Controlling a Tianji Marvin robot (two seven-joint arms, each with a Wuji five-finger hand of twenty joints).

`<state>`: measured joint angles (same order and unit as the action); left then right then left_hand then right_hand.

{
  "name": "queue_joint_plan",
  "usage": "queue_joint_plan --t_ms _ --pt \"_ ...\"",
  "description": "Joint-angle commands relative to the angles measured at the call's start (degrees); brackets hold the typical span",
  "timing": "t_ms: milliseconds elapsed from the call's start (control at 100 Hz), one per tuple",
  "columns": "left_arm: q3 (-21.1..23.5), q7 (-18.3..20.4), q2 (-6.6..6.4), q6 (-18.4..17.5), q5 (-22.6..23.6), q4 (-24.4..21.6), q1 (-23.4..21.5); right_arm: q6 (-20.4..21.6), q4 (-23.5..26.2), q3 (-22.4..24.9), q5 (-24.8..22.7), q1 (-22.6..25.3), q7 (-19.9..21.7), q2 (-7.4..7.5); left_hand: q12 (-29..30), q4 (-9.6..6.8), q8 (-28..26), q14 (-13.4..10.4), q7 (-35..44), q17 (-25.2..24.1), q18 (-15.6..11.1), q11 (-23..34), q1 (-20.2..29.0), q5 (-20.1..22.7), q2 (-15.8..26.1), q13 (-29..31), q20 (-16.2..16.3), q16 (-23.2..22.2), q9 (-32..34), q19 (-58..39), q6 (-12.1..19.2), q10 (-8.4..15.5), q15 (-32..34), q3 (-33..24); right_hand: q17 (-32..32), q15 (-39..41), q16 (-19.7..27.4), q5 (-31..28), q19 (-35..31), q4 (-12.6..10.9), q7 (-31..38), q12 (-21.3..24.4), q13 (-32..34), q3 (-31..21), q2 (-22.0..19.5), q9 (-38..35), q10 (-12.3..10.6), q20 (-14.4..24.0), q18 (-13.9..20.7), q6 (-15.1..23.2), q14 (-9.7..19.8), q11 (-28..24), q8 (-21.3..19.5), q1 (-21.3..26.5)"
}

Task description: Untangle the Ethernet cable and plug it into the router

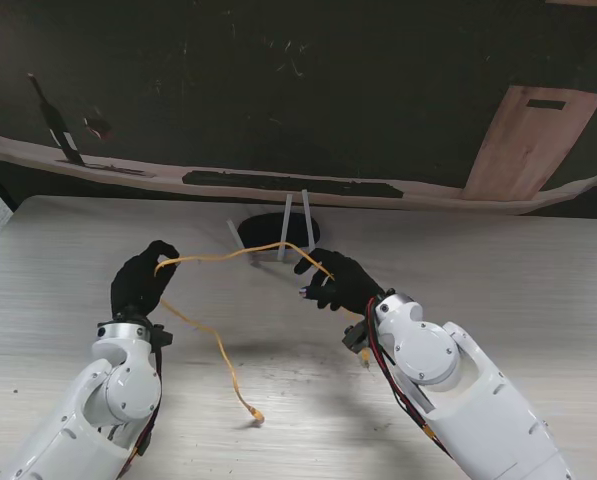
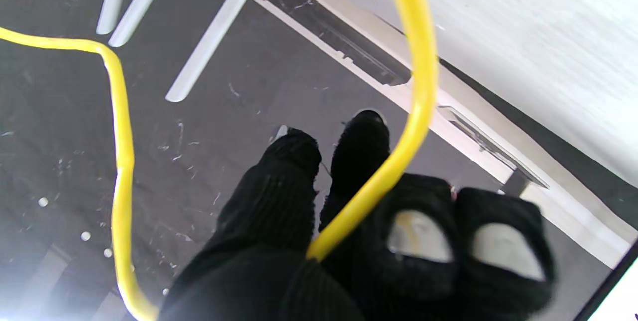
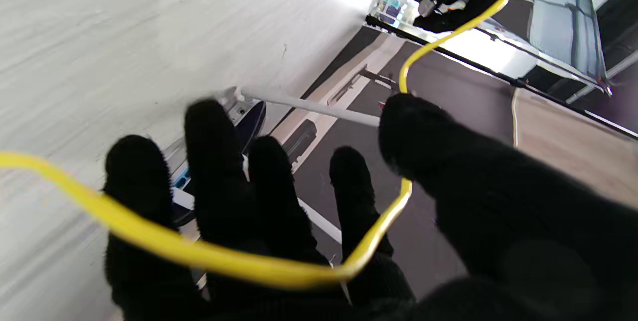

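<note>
With one yellow Ethernet cable [image 1: 218, 258] gripped in the left hand [image 1: 141, 281] and lying loosely across the open right hand [image 1: 340, 281], both hands hover above open table [image 1: 538, 270], near one three-antenna router [image 1: 278, 232] by its far edge.

No legible text, label, brand or number appears on any surface in these three views.

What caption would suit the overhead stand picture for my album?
Two black-gloved hands, left hand and right hand, lift a thin yellow Ethernet cable above a pale wooden table, before a dark white-antennaed router.
</note>
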<state>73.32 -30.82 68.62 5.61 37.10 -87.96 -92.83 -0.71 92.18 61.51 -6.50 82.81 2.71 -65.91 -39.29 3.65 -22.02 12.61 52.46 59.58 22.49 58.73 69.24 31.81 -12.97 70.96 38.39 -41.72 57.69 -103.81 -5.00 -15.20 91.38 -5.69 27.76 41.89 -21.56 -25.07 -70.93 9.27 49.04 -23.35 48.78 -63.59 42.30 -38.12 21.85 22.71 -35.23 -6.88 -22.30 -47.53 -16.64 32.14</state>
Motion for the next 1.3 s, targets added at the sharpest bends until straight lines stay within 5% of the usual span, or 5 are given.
queue_joint_plan --t_ms 0,340,580,980,1290 --pt "-0.2 1.1 0.20 0.6 -0.1 -0.7 0.0 0.9 -0.5 0.3 2.3 0.5 1.3 -0.43 0.0 -1.47 0.3 8.1 -0.4 1.8 0.9 1.7 3.2 1.0 1.3 1.7 -0.8 0.6 1.5 -12.4 -0.5 0.7 1.5 0.7 -8.9 -8.3 2.2 5.6 8.1 -0.9 -0.6 1.4 -8.7 -1.5 3.1 7.4 -2.8 -0.6 2.7 3.0 1.4 3.3 -1.4 -1.6" --pt "-1.0 0.7 0.25 4.0 1.1 1.1 1.5 3.5 -1.2 1.6 -6.1 1.4 -3.3 -0.45 -0.1 -1.58 0.2 8.3 -0.5 1.8 1.2 2.2 2.9 1.7 0.9 1.6 -1.2 0.8 1.9 -12.6 -0.3 0.7 1.9 0.3 -19.7 -22.8 7.5 17.4 41.0 0.2 0.8 4.0 -27.9 -0.8 7.7 22.5 -4.1 3.1 12.1 6.5 8.2 7.6 0.6 -5.6" --pt "-0.7 2.6 0.05 5.6 0.8 0.1 1.3 8.7 -1.5 1.9 -10.0 1.9 -5.6 -0.29 -0.1 -1.52 0.3 8.2 -0.8 1.8 1.2 2.3 2.8 1.5 1.0 1.6 -1.3 1.0 1.7 -12.7 -0.6 0.7 2.0 0.0 -20.1 -22.0 7.2 13.3 46.7 0.2 2.5 3.6 -27.4 -3.3 8.9 21.0 -5.7 4.3 17.7 10.0 12.2 6.1 0.1 -3.3" --pt "-2.7 6.8 -0.18 7.2 -1.3 1.7 4.0 16.0 -2.3 -2.6 -13.8 -0.6 2.2 2.19 -0.1 -1.51 0.3 8.1 -1.6 1.8 1.2 2.2 2.5 1.0 1.1 1.6 -1.6 1.3 1.3 -12.5 -1.4 0.8 1.9 -0.2 -4.0 -5.2 -0.3 -5.9 27.4 -1.5 4.5 0.8 -6.8 -5.6 3.5 -1.6 -5.4 14.7 5.9 16.6 6.1 1.4 -4.4 6.4" --pt "-4.4 8.9 -0.17 7.9 -2.9 3.3 6.5 18.1 -4.4 -9.5 -11.9 -5.3 10.0 3.75 -0.1 -1.52 0.4 7.9 -1.8 1.8 1.2 2.2 2.4 0.9 1.1 1.6 -1.8 1.4 1.2 -12.4 -1.7 0.8 1.8 -0.2 -3.7 1.1 -1.8 -8.3 7.6 1.7 3.9 1.1 -0.3 -3.8 1.4 -9.1 -5.5 8.6 6.1 17.5 5.4 -0.6 -5.0 9.7"
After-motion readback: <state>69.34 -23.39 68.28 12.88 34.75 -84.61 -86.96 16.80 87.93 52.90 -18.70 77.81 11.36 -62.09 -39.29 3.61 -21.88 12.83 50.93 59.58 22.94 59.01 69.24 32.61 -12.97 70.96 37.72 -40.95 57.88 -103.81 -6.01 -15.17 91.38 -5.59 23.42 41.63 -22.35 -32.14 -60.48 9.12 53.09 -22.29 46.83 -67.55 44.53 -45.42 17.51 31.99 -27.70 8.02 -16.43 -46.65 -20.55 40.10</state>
